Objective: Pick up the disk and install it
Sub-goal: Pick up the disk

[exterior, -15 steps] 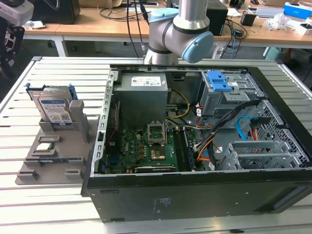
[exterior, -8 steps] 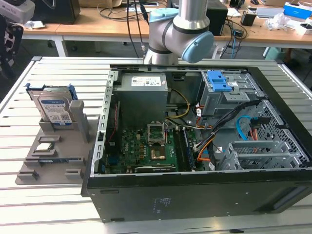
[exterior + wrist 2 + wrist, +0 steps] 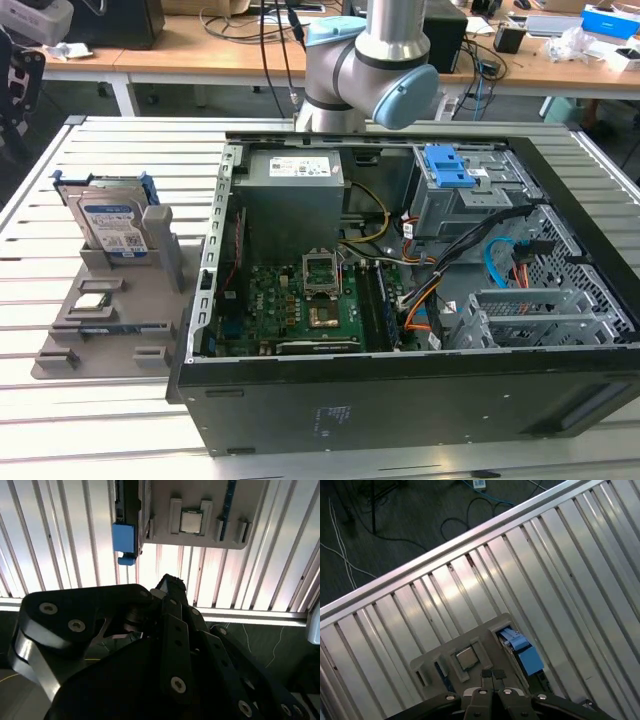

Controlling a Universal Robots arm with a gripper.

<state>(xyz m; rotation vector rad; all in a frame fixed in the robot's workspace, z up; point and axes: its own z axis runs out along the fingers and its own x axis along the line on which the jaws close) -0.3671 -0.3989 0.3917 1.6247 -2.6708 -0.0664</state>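
The disk (image 3: 112,224), a silver drive with a white-and-blue label in a blue bracket, stands on edge in a slot of the grey holder (image 3: 150,300) at the exterior view's left. In both wrist views I look down on its blue bracket (image 3: 123,537) (image 3: 525,656) from well above. My gripper (image 3: 492,674) hangs high over the holder, fingertips together and nothing between them. Its black linkage and fingertip (image 3: 170,586) show in the second wrist view. The arm (image 3: 370,60) rises behind the computer case.
The open computer case (image 3: 400,400) lies on the slatted metal table (image 3: 120,420), with a grey drive cage and blue latch (image 3: 448,166) at its far right. A small square chip (image 3: 92,300) (image 3: 190,521) (image 3: 466,658) sits on the holder. Beyond the table edge are floor and cables (image 3: 370,530).
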